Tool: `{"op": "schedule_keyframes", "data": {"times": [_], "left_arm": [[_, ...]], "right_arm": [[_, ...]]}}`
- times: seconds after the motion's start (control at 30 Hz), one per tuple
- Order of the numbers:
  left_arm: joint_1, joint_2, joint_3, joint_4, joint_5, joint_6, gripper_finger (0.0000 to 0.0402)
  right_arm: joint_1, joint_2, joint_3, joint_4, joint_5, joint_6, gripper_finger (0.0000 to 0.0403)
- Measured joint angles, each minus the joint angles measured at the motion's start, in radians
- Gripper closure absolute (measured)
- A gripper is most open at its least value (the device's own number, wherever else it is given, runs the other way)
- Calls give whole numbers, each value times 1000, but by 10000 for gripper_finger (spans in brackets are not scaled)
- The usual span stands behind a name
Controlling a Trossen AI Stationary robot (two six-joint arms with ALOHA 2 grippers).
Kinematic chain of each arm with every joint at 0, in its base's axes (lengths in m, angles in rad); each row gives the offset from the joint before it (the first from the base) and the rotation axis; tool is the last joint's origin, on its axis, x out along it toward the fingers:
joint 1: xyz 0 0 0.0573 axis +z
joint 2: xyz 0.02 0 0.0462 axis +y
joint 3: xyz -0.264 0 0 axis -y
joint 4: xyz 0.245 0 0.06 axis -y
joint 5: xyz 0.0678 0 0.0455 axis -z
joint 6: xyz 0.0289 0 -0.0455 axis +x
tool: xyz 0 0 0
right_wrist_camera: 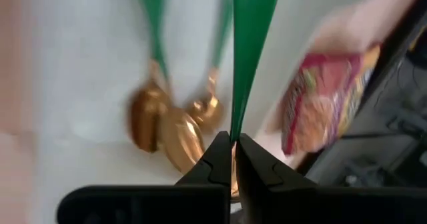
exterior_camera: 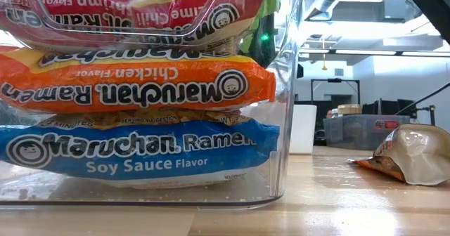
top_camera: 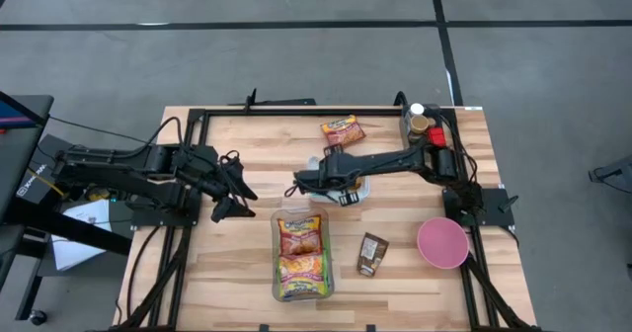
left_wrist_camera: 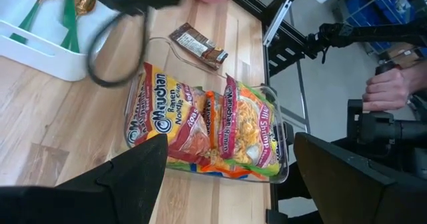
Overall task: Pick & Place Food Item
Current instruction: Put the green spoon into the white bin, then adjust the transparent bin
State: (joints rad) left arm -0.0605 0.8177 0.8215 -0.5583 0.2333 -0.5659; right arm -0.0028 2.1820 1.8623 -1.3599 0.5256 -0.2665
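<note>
Ramen packs [top_camera: 300, 256] already fill the clear bin [top_camera: 275, 290] at lower centre, while one crinkly packet [top_camera: 343, 130] lies loose at upper centre, so placing looks unfinished. The right gripper [right_wrist_camera: 233, 159], mid-frame over a white tray [left_wrist_camera: 27, 44], pinches a green-handled spoon [right_wrist_camera: 248, 44]; the left gripper [top_camera: 229, 191] waits open at left.

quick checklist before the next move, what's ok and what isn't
1. Right gripper jaws shut on the green-handled utensil: ok.
2. Left gripper jaws open, empty: ok.
3. White tray holds gold-tipped utensils: ok.
4. Clear plastic bin stacked with ramen packets: ok.
5. Pink bowl upright, apart from the bin: ok.
6. Whether the utensil is free of the tray: cannot tell.
</note>
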Motion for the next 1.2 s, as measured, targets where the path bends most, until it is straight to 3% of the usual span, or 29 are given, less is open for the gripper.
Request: {"op": "schedule_keyframes", "data": {"times": [0.57, 0.9, 1.2], "left_arm": [[0, 0, 0, 0, -1, -23, 82], [0, 0, 0, 0, -6, -23, 82], [0, 0, 0, -1, -8, -19, 82]], "right_arm": [[-24, 0, -45, 37, 18, -22, 401], [-24, 1, -45, 30, 23, -2, 348], [-16, -70, -45, 10, 24, 68, 342]]}}
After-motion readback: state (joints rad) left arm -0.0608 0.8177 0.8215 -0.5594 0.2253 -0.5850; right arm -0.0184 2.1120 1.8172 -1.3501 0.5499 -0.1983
